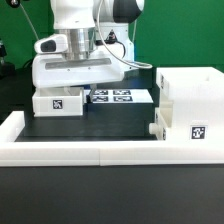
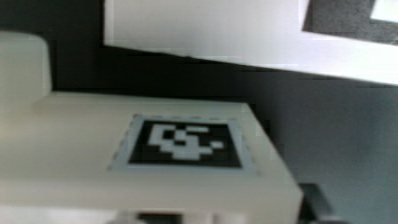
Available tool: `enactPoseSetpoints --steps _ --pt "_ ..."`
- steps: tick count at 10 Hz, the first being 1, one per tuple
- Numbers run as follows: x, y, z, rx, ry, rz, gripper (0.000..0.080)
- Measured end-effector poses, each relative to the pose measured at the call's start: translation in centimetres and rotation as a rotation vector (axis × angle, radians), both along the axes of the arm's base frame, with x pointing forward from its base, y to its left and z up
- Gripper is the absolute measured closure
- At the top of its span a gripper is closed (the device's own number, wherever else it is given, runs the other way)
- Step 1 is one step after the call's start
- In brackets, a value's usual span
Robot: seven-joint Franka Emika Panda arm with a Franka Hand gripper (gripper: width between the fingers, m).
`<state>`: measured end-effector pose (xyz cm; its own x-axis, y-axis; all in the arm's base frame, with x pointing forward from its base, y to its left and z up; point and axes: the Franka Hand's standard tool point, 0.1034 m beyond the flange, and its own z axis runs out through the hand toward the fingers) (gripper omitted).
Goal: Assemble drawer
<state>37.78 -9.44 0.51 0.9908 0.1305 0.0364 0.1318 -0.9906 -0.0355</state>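
Note:
A small white drawer tray [image 1: 57,102] with a square tag lies on the black table at the exterior view's left. My gripper [image 1: 84,90] is down right over it, one fingertip showing just right of the tray and the other hidden. In the wrist view the tray [image 2: 183,142] fills the lower left, very close. One dark finger [image 2: 322,203] shows just outside its edge and the other is hidden, so I cannot tell its grip. The tall open-fronted box housing [image 1: 195,95] stands at the exterior view's right. A second small tray [image 1: 158,128] sits against its near side.
The marker board [image 1: 121,97] lies flat behind the tray, between it and the housing; it also shows in the wrist view [image 2: 205,30]. A long low white wall [image 1: 90,152] edges the table's front and left side.

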Motion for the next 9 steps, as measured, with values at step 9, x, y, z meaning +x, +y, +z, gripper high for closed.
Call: enactPoseSetpoints --steps 9 --pt "0.13 0.0 0.22 0.001 0.001 0.004 0.0757"
